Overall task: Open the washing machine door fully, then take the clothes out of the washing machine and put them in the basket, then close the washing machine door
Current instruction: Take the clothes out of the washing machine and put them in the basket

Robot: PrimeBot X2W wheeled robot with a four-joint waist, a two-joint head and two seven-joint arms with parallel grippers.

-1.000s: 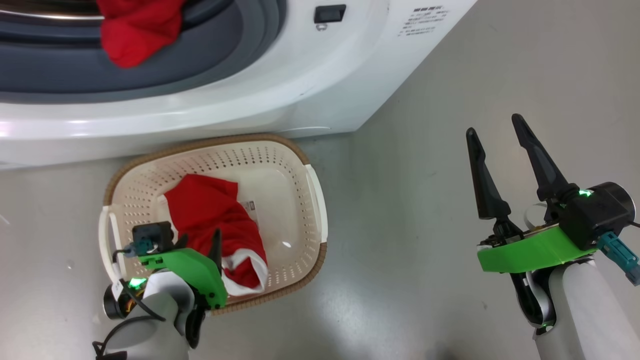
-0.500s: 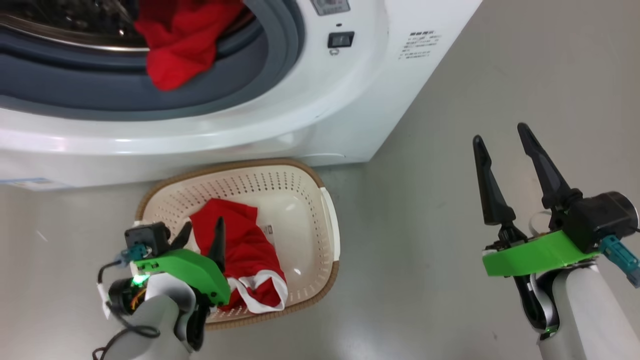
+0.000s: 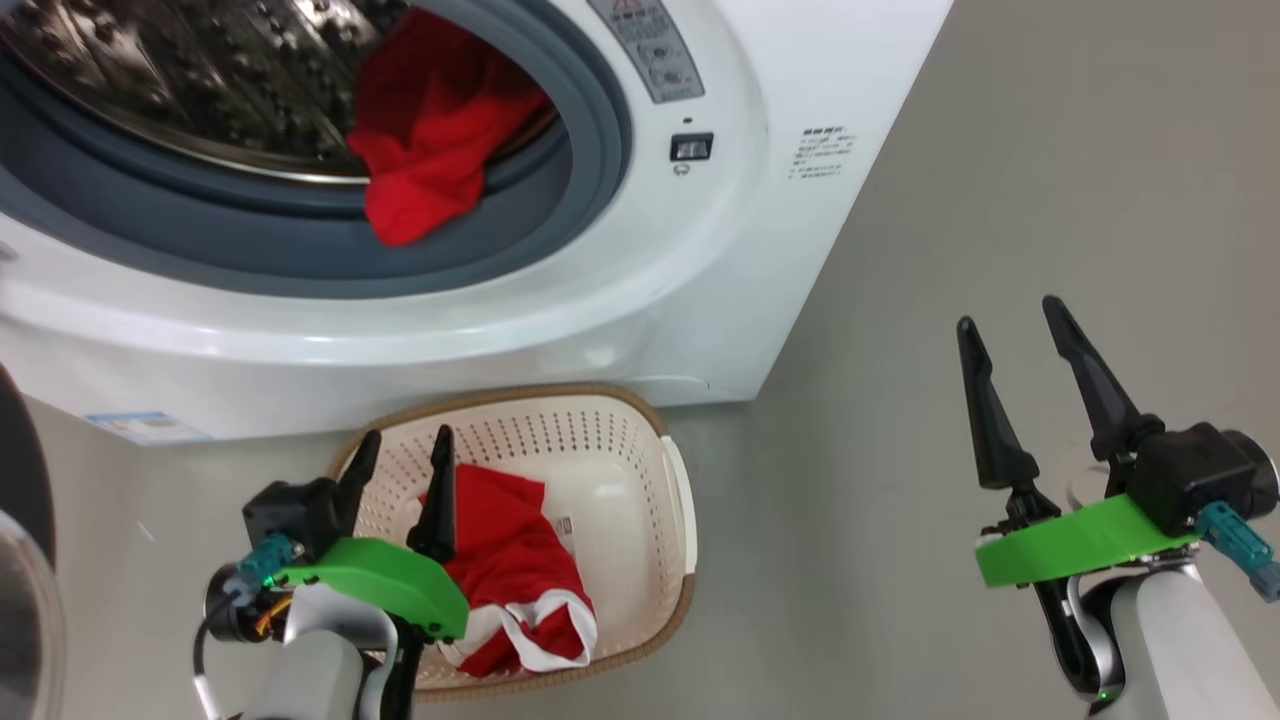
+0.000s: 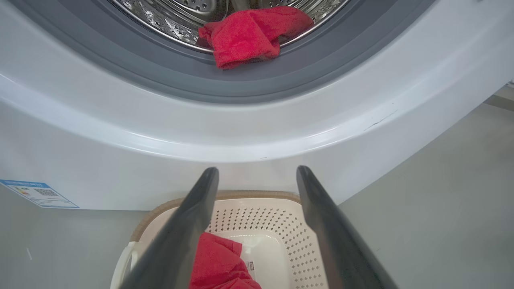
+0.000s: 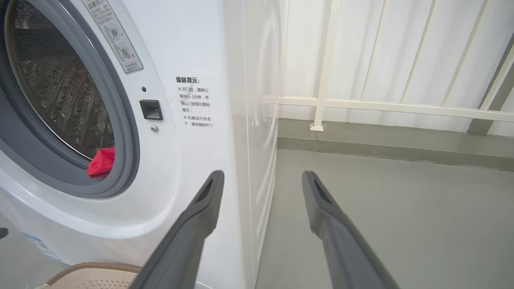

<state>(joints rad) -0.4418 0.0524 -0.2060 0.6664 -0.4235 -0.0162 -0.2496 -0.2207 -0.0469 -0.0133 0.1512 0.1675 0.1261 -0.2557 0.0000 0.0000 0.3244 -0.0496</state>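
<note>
Getting past the first step, judging by the washing machine door [image 3: 18, 480] hanging swung aside at the left edge of the head view and the drum [image 3: 200, 80] gaping open; counting one red garment [image 3: 510, 590] with white trim already lying in the basket [image 3: 640, 470] and a second red garment [image 3: 430, 150] drooping from the drum over the grey rubber ring [image 3: 300, 260] of the washing machine [image 3: 600, 330], waiting to be lifted out; leaving, at a guess, that piece to fetch, the deeper drum to check (hard to judge from these angles) and the door to shut last; hovering the left tool [image 3: 408, 440] spread wide and empty over the near left side of the basket, fingers pointing toward the machine; holding the right tool [image 3: 1008, 315] likewise spread wide and empty, well off to the right over the bare grey floor [image 3: 900, 450]; noting the basket sitting on the floor right against the foot of the machine below the opening, a blue label [image 3: 145, 428] low on the front panel, a white railing [image 5: 329, 100] beyond the machine's side; finding nothing blocking the way up to the drum but the bulging white front between basket and opening
</note>
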